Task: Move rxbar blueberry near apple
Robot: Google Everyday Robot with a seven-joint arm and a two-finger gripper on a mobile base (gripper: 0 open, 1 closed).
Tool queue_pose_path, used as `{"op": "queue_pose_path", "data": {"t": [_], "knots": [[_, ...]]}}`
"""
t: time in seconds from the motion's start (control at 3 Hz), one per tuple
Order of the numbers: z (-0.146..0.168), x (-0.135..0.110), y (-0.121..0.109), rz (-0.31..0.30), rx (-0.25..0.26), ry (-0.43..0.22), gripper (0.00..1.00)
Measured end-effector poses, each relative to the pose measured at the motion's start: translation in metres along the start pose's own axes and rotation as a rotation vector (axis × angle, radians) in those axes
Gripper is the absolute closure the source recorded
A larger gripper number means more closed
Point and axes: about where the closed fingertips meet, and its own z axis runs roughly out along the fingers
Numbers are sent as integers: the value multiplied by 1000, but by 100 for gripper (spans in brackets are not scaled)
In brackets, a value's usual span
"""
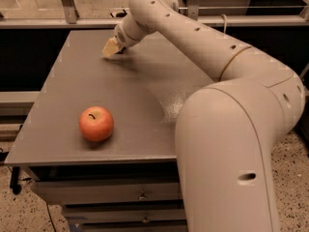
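Note:
The apple [96, 123] is round and orange-red with a dark stem dimple. It sits on the grey table [72, 81] near the front left. My gripper [110, 48] is at the far side of the table, low over the surface, well behind the apple. The arm reaches to it from the right foreground. The rxbar blueberry is not visible; it is either hidden by the gripper or out of view.
The table's front edge has drawers [106, 195] below it. A rail [58, 23] runs behind the table's far edge. My large arm segments [231, 144] cover the table's right side.

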Motion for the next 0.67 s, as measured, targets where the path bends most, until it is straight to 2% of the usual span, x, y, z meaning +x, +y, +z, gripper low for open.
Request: {"op": "queue_pose_path", "data": {"t": [0.67], "knots": [[0, 3, 3, -4, -1, -5, 88]]}}
